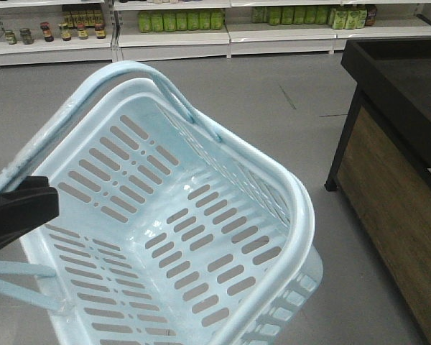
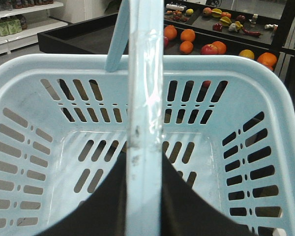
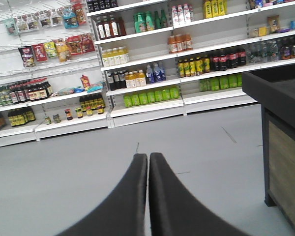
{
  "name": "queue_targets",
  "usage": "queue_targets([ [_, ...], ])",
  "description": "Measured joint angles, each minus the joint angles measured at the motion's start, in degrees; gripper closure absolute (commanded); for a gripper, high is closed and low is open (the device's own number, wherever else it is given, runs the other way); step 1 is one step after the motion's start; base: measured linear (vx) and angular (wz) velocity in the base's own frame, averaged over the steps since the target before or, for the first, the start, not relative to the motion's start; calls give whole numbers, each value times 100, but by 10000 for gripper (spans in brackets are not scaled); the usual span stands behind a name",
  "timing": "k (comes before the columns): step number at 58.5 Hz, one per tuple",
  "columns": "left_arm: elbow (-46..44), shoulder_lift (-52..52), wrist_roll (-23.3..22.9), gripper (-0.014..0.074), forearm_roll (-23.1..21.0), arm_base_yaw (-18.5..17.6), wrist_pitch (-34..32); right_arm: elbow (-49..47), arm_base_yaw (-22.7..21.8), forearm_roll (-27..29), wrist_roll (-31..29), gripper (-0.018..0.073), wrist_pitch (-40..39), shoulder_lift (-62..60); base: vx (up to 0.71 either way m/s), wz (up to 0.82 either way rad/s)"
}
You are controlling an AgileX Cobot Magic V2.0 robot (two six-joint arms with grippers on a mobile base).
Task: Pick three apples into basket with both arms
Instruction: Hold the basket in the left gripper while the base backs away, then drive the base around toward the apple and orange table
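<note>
The pale blue basket [image 1: 302, 208] hangs tilted and empty in front of me. My left gripper [image 1: 18, 208] shows as a black end at its left rim. In the left wrist view my left gripper [image 2: 143, 158] is shut on one swing handle [image 2: 145, 113] above the basket [image 2: 211, 61]. Beyond the far rim, a red apple [image 2: 209, 49] lies among oranges [image 2: 188, 35] on a black display table [image 2: 88, 44]. Something red shows through the slots [image 2: 206, 83]. The other apples cannot be made out. My right gripper [image 3: 148, 156] is shut and empty, above grey floor.
A black-topped counter with a wood-look side [image 1: 402, 79] stands at the right, and it also shows in the right wrist view [image 3: 280, 88]. White shelves of bottles and jars [image 3: 137, 64] line the back wall. Other mixed produce [image 2: 226, 19] lies farther back on the display.
</note>
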Motion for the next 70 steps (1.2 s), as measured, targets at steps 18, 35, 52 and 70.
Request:
queue_targets([
  [18, 0, 0, 0, 602, -5, 0, 5, 0, 0, 0, 0, 564, 0, 0, 6, 24],
  [35, 0, 0, 0, 602, -5, 0, 5, 0, 0, 0, 0, 564, 0, 0, 12, 40],
  [52, 0, 0, 0, 602, -5, 0, 5, 0, 0, 0, 0, 564, 0, 0, 13, 28],
  [70, 0, 0, 0, 602, -5, 0, 5, 0, 0, 0, 0, 564, 0, 0, 12, 13],
])
